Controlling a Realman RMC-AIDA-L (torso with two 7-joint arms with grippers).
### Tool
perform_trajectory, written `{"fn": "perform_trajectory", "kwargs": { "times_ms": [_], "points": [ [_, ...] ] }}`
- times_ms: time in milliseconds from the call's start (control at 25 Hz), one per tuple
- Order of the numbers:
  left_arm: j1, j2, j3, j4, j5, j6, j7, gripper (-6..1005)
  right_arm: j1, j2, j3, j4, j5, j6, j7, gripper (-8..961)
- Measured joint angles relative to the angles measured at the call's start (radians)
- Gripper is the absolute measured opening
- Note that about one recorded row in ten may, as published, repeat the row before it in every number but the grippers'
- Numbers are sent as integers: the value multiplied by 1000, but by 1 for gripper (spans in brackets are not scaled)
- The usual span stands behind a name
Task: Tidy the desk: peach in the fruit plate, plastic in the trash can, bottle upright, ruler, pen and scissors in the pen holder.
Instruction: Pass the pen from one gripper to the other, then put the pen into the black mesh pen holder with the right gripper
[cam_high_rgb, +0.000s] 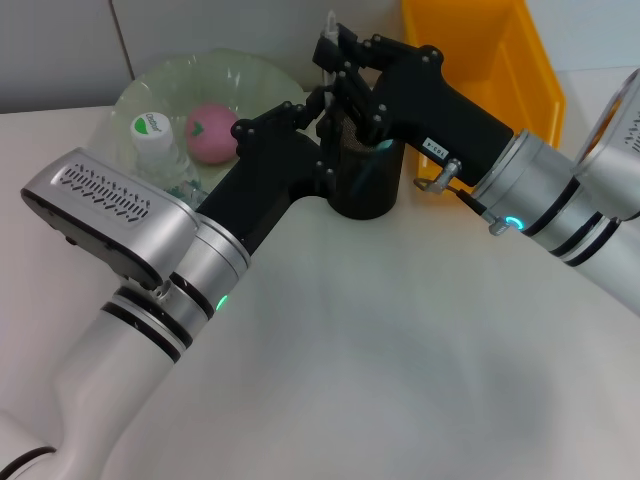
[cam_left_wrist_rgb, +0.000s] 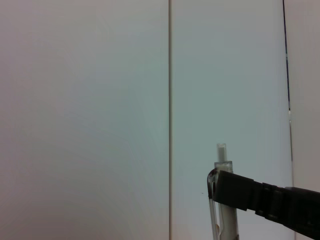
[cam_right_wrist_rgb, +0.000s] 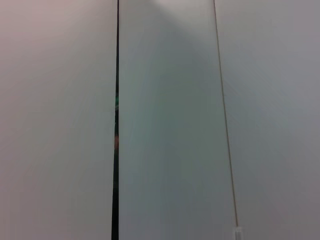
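Observation:
The black mesh pen holder (cam_high_rgb: 365, 185) stands mid-table. Above its rim my right gripper (cam_high_rgb: 335, 62) is shut on a clear pen (cam_high_rgb: 330, 28) held upright; the left wrist view shows that pen (cam_left_wrist_rgb: 222, 165) clamped by a black finger (cam_left_wrist_rgb: 250, 197). My left gripper (cam_high_rgb: 310, 120) is shut on the same pen. A pink peach (cam_high_rgb: 212, 132) lies in the green glass fruit plate (cam_high_rgb: 250, 75). The bottle (cam_high_rgb: 155, 135), white-capped, stands upright at the plate's left. A teal item (cam_high_rgb: 385, 146) shows inside the holder. The ruler, scissors and plastic are out of view.
The yellow trash can (cam_high_rgb: 490, 70) stands at the back right, just behind my right arm. Both arms cross over the middle back of the white table (cam_high_rgb: 400, 350). Both wrist views face bare wall panels.

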Motion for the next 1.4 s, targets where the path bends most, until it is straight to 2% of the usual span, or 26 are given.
{"fn": "perform_trajectory", "kwargs": {
  "times_ms": [200, 600, 1000, 1400],
  "points": [
    [0, 0, -3, -1, 1, -1, -5, 156, 0, 0, 1, 1, -3, -1, 0, 139],
    [6, 0, -6, -4, 5, -9, -39, 515, -1, 0, 1, 1, -3, -1, -1, 135],
    [9, 3, -8, -4, 6, -10, -80, 781, -3, 0, 0, 1, 2, -3, -1, 135],
    [25, 8, -10, -7, 43, -10, -131, 804, -9, -2, 9, -4, 2, -23, -1, 136]
  ]
}}
